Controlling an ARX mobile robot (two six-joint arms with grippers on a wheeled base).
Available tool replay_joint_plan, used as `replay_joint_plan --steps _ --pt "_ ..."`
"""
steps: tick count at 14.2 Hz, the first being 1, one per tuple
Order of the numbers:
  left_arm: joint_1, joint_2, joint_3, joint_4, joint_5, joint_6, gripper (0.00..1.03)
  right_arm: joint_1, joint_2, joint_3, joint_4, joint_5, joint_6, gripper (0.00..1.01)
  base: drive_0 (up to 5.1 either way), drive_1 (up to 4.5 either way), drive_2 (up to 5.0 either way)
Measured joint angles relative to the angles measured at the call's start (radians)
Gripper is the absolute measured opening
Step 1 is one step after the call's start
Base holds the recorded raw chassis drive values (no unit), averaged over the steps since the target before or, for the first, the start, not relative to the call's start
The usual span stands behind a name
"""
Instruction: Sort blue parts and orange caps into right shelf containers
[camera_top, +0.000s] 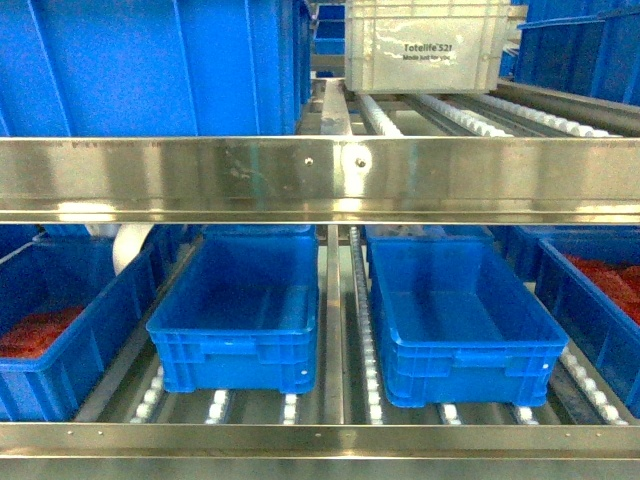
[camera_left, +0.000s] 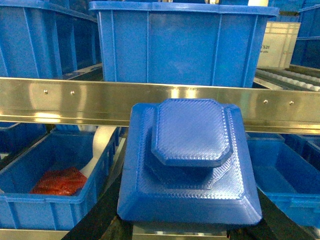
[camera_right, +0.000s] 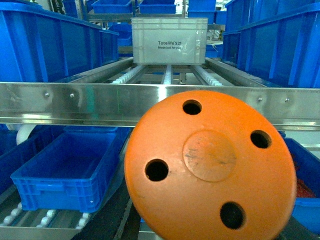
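A blue part (camera_left: 190, 160), square with a stepped octagonal top, fills the left wrist view; my left gripper (camera_left: 187, 226) is shut on it, dark fingers (camera_left: 97, 220) showing at its lower corners. In the right wrist view a round orange cap (camera_right: 210, 165) with several holes sits in my shut right gripper (camera_right: 205, 231). Two empty blue containers (camera_top: 235, 365) (camera_top: 470, 378) stand side by side on the lower shelf in the head view. Neither gripper shows in the head view.
A steel shelf rail (camera_top: 320, 180) crosses in front of the lower shelf. Outer blue bins hold orange-red pieces (camera_top: 35, 335) (camera_top: 610, 280). Upper rollers carry large blue bins (camera_top: 150, 65) and a white crate (camera_top: 430, 50). A white rounded object (camera_top: 130, 248) lies in the left bin.
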Motion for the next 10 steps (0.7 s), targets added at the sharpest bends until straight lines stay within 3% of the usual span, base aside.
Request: replay_joint_plan --steps 10 --pt "0.0 0.0 0.0 0.003 0.0 0.0 0.4 0.0 0.0 0.0 0.001 0.001 0.0 0.43 0.0 0.0 0.0"
